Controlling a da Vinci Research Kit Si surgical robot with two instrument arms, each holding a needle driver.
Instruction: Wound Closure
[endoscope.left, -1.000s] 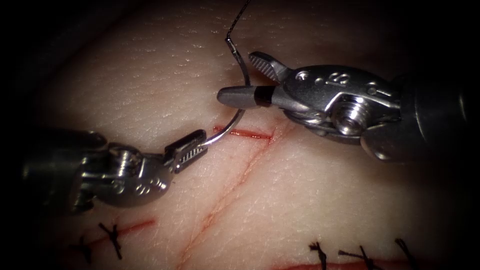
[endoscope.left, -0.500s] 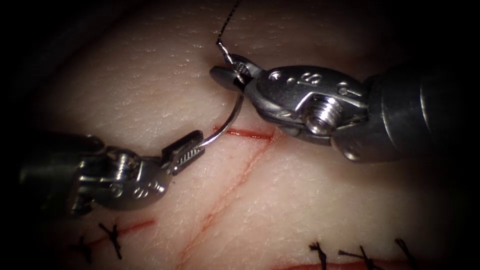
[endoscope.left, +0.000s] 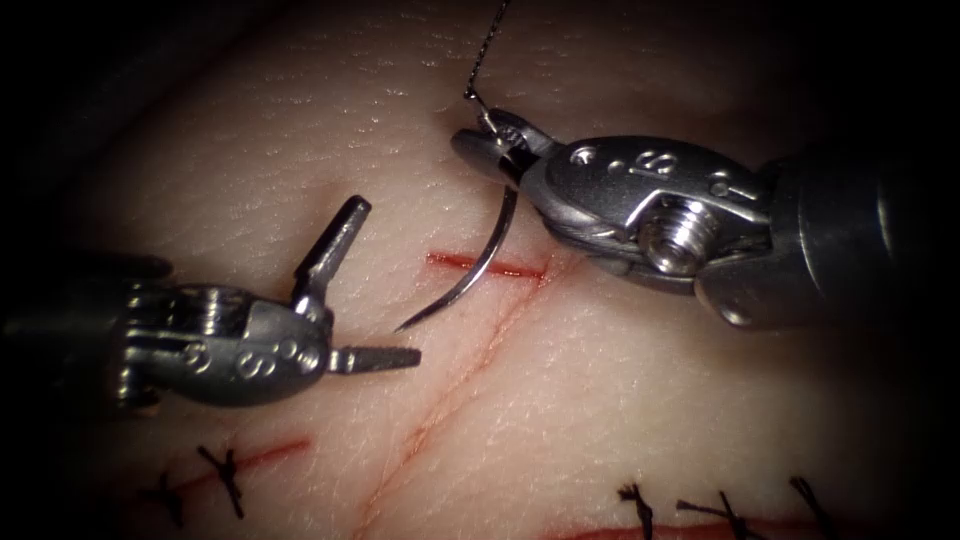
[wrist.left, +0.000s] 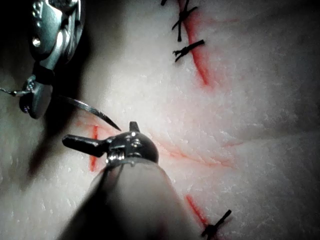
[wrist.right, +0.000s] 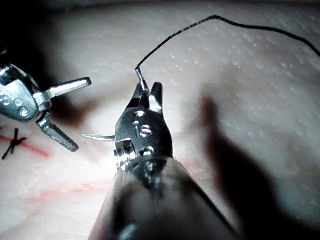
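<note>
My right tool (endoscope.left: 490, 148) is shut on the curved needle (endoscope.left: 478, 268) close to its tail, where the dark thread (endoscope.left: 487, 40) joins and runs up out of the picture. The needle hangs free of the tissue (endoscope.left: 620, 400), its body crossing above the short red cut (endoscope.left: 510, 268) and its tip pointing down-left toward my left tool (endoscope.left: 385, 282). That tool stands open and holds nothing, a little left of the needle tip. The left wrist view shows the open left tool (wrist.left: 106, 134) beside the needle (wrist.left: 90, 106). In the right wrist view, the right tool (wrist.right: 148, 96) grips the needle's tail under the thread (wrist.right: 200, 24).
A faint red line (endoscope.left: 450, 385) runs down-left from the cut. Closed cuts with dark stitches lie at the lower left (endoscope.left: 228, 470) and lower right (endoscope.left: 720, 512). The right tool's wide wrist (endoscope.left: 680, 230) hangs over the tissue right of the cut.
The right tool closed on the needle near its tail. The left tool then let go of the needle's tip end, opened and drew back to the left. The needle has passed over to the right tool.
</note>
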